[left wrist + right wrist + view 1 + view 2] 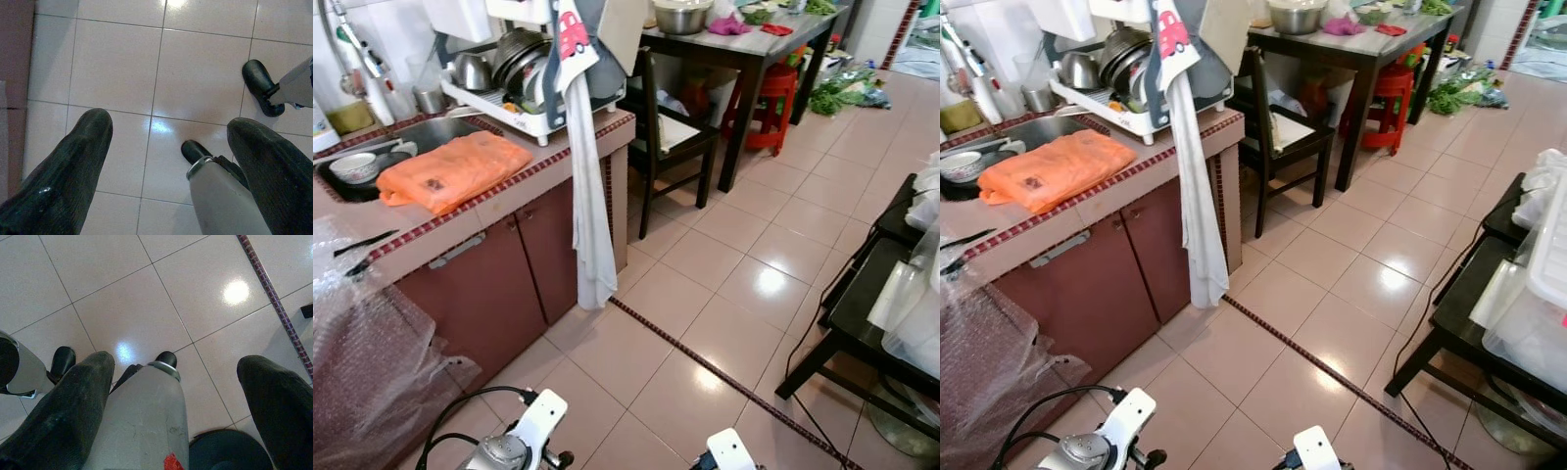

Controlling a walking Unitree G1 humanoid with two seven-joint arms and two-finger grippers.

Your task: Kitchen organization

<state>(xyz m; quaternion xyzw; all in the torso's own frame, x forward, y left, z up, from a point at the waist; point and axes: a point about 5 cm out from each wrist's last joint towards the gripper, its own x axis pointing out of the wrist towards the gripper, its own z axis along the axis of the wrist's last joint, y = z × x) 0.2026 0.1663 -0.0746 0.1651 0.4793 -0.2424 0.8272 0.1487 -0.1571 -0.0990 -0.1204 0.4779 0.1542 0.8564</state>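
A tiled kitchen counter point(509, 191) stands to my left, with an orange plastic bag point(450, 168) lying on it beside the sink point(431, 132). A white bowl point(354, 166) rests in the sink. A dish rack point(524, 83) holds pots and plates at the counter's far end, and a long pale cloth point(587, 186) hangs down past the edge. Both arms hang low over the floor tiles. My left gripper point(168, 129) and right gripper point(178, 364) are open, with nothing between the fingers.
Bubble wrap point(362, 362) lies piled against the maroon cabinet doors point(499, 284). A dark chair point(671, 137), a dark table point(744, 49) with a metal bowl point(680, 15) and a red stool point(773, 93) stand ahead. A low black table point(862, 313) with plastic containers is at right.
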